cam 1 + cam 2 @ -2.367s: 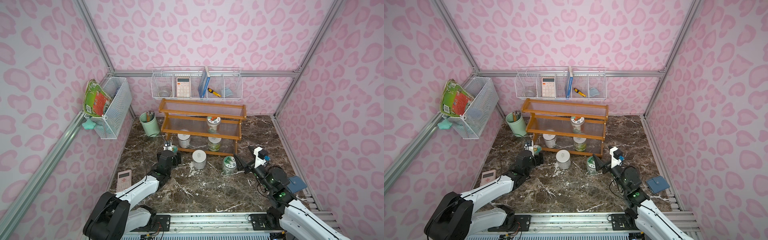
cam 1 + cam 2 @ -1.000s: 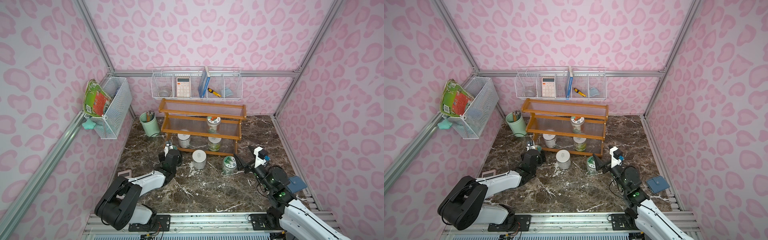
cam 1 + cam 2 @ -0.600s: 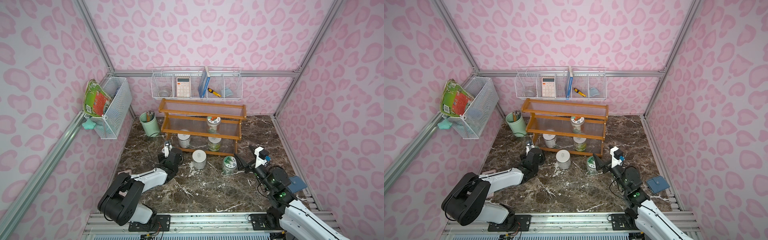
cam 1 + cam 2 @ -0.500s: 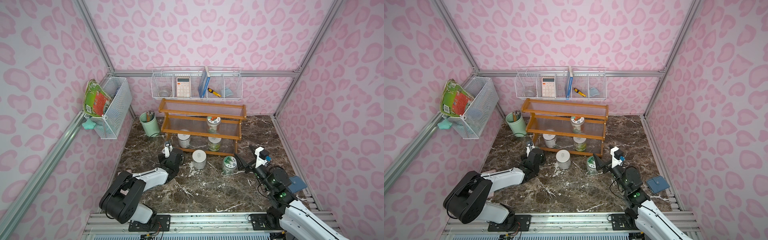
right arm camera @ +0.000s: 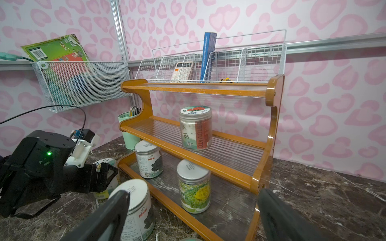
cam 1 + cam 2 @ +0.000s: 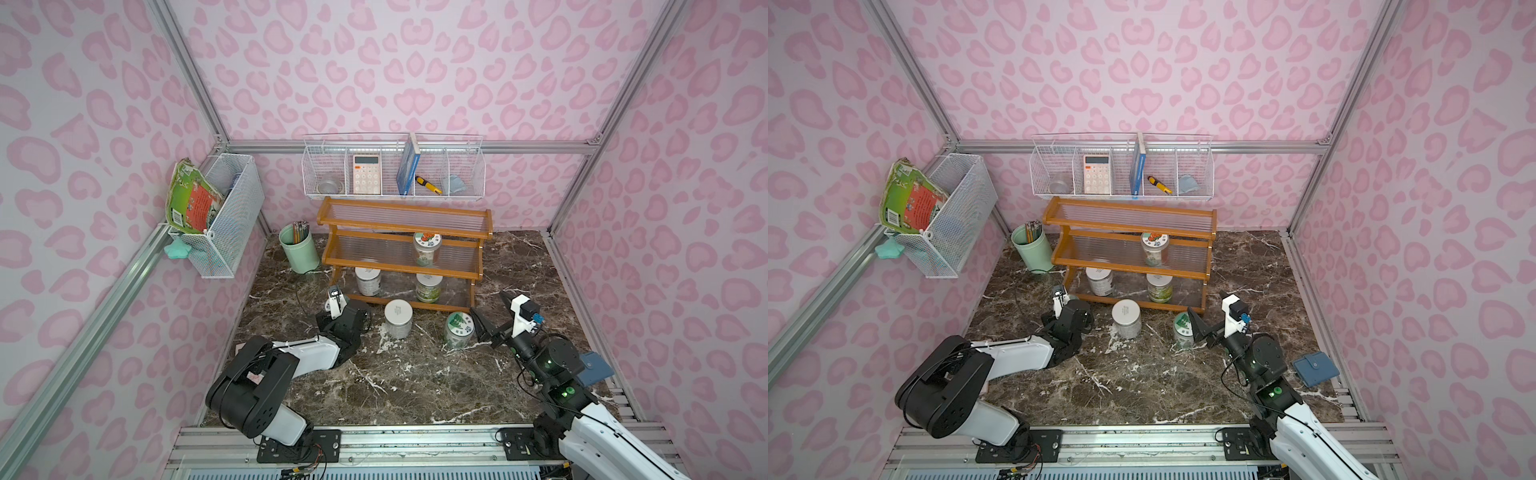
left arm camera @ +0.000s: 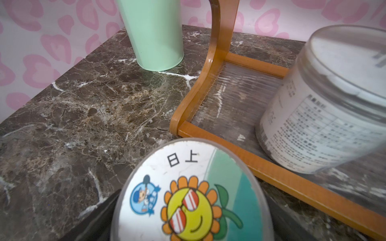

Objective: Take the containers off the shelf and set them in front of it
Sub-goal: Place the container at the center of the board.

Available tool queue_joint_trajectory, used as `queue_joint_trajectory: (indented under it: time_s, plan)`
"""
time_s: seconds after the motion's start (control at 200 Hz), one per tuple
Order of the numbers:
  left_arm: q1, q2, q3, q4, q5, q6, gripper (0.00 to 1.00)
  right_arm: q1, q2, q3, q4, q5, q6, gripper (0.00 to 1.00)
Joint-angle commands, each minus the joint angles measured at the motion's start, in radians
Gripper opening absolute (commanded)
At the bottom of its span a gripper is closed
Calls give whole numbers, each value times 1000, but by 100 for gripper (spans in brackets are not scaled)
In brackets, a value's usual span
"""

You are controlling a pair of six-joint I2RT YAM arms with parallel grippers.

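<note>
The shelf [image 6: 403,226] holds a tomato-lid jar [image 6: 426,248] on its middle tier, and a white-lid jar [image 6: 367,279] and a green-label jar [image 6: 429,286] on its bottom tier. On the table in front of it stand a white-lid jar [image 6: 398,318] and a green-lid jar [image 6: 458,330]. My left gripper [image 7: 192,198] is open around a sunflower-lid jar [image 7: 188,194] low at the shelf's front left corner [image 7: 188,116]. My right gripper [image 5: 193,196] stands open and empty just right of the green-lid jar, facing the shelf's bottom tier.
A mint-green pencil cup [image 6: 299,249] stands left of the shelf. White wire baskets hang on the back wall [image 6: 392,166] and the left wall [image 6: 224,216]. A blue wallet [image 6: 592,368] lies at the table's right edge.
The left arm's elbow has swung right and lower, and its gripper has shifted slightly right. The right arm has not moved.
</note>
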Motion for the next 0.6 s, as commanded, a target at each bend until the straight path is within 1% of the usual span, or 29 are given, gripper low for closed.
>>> queue_joint_trajectory:
  time_s: [0.0,0.125,0.336,0.596]
  plan:
    - [-5,-6,-1,-18,-5,-18,98,0,-1,-1,15,3,-3,99]
    - [-15,-34,4,-46,-19,-20,99,0,8,2,16,0,-3,99]
    - [-22,-122,34,-112,-48,-3,99,0,52,23,34,-14,1,99]
    - [-23,-247,79,-223,-39,30,100,0,176,92,61,-52,0,99]
